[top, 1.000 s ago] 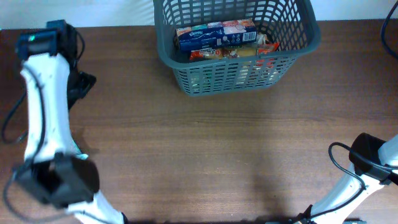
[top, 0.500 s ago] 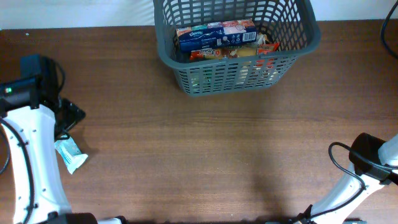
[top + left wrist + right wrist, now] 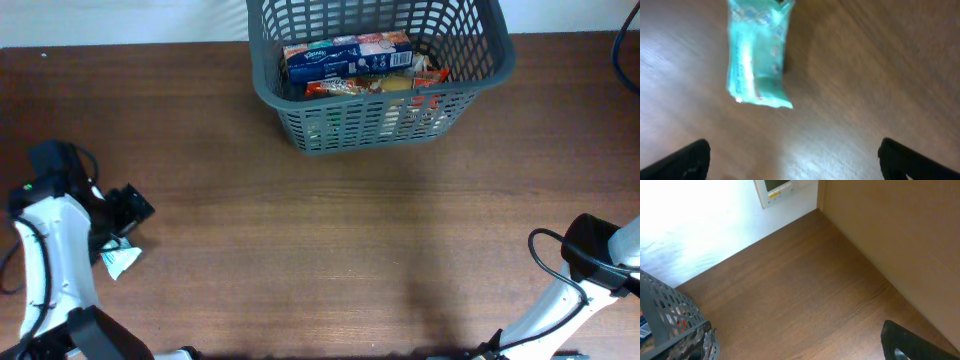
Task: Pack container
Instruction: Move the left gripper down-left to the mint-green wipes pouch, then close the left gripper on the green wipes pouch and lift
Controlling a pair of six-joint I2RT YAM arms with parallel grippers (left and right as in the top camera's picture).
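Note:
The container is a dark grey lattice basket at the table's back centre. It holds a blue box and red and yellow packets. Its corner shows in the right wrist view. A teal packet lies flat on the table at the far left. In the left wrist view the packet is ahead of the fingers. My left gripper is wide open and empty, just above and beside the packet. My right gripper is empty at the front right; both fingers show, set wide apart.
The brown wooden table spreads between the basket and both arms. A white wall with a small panel and a wooden side board bound the table's right back corner. A black cable loops by the right arm.
My left arm has swung from the back left toward the front. It uncovered the teal packet and now hovers right over it. The right arm and the basket have not moved.

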